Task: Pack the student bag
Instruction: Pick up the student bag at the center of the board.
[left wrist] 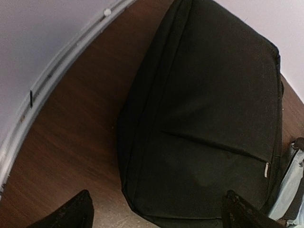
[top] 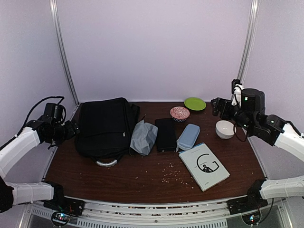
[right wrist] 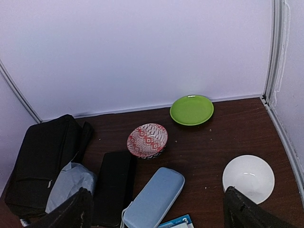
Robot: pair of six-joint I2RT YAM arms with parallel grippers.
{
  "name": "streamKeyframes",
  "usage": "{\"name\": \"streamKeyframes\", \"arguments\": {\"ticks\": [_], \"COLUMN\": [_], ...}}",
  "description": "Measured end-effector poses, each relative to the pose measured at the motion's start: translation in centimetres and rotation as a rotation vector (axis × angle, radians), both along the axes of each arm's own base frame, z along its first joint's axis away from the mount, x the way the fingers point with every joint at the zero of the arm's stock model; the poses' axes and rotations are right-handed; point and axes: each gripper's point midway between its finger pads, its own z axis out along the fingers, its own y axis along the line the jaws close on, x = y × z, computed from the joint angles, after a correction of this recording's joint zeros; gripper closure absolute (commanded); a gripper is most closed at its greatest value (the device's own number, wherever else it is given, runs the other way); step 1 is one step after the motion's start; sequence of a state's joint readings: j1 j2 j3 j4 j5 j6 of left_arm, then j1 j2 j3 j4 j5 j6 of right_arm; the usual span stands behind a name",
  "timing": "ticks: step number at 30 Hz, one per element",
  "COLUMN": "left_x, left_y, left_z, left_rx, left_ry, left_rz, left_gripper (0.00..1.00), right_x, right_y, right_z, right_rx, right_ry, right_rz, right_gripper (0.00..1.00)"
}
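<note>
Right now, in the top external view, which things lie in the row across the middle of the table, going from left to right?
student bag → grey fabric pouch → flat black case → light blue case → white bowl

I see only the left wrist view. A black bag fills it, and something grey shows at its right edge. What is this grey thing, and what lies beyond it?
Observer: It is a grey pouch, lying against the right side of the student bag.
Operator: And after the pouch?
Observer: A flat black case, with a light blue case right beside it.
Operator: Is the right arm holding anything?
Observer: No. The right gripper hangs open and empty, near a white bowl.
</note>
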State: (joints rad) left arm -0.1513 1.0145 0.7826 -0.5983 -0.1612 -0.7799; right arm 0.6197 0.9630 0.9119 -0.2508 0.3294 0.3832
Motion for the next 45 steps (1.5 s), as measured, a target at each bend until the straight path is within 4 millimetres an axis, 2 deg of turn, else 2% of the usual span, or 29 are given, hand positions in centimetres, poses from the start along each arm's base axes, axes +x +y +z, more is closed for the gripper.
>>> {"name": "streamKeyframes", "arguments": {"ticks": [5,7,13,17,19,25,28,29,33,36,40,45], "left_x": [-1.5,-1.7,-1.0,-1.0,-1.1,-1.3,-1.5,-1.4,-1.1,-1.1,-1.1,-0.9], "left_y": [-1.7,-2.2,-2.7,-2.7,-2.7,-2.8,-2.9,-2.9,-3.1,-3.1,-3.3,-3.8], "left_z": [-4.6,-5.8,-7.3,-8.3,-8.8,-9.9,-10.2,-10.3,-9.5,-8.1,-5.0,-1.4], "left_rx": [-0.16,-0.204,-0.272,-0.295,-0.299,-0.306,-0.309,-0.313,-0.321,-0.333,-0.353,-0.385], "left_ry": [0.08,0.106,0.134,0.151,0.165,0.183,0.184,0.183,0.148,0.11,0.044,-0.035], "left_rz": [0.011,0.02,0.079,0.115,0.125,0.136,0.139,0.142,0.127,0.117,0.097,0.065], "left_gripper": [0.11,0.13,0.2,0.29,0.35,0.64,0.89,0.99,1.0,1.0,1.0,1.0], "right_x": [-0.7,-0.8,-1.6,-2.2,-2.3,-2.8,-2.9,-2.9,-3.2,-3.6,-3.5,-3.0], "right_y": [2.5,3.4,6.8,8.8,9.4,11.0,11.8,12.1,13.5,14.6,16.6,20.4], "right_z": [-1.4,-2.3,-5.0,-6.2,-6.8,-7.9,-7.6,-7.5,-7.3,-7.3,-7.2,-7.1], "right_rx": [0.048,0.054,0.061,0.063,0.055,0.043,0.049,0.05,0.05,0.063,0.114,0.216], "right_ry": [0.046,0.073,0.151,0.184,0.198,0.23,0.229,0.229,0.231,0.239,0.271,0.326], "right_rz": [0.071,0.089,0.159,0.199,0.211,0.239,0.256,0.262,0.294,0.325,0.365,0.425], "right_gripper": [0.07,0.07,0.08,0.08,0.08,0.09,0.1,0.1,0.11,0.11,0.12,0.15]}}
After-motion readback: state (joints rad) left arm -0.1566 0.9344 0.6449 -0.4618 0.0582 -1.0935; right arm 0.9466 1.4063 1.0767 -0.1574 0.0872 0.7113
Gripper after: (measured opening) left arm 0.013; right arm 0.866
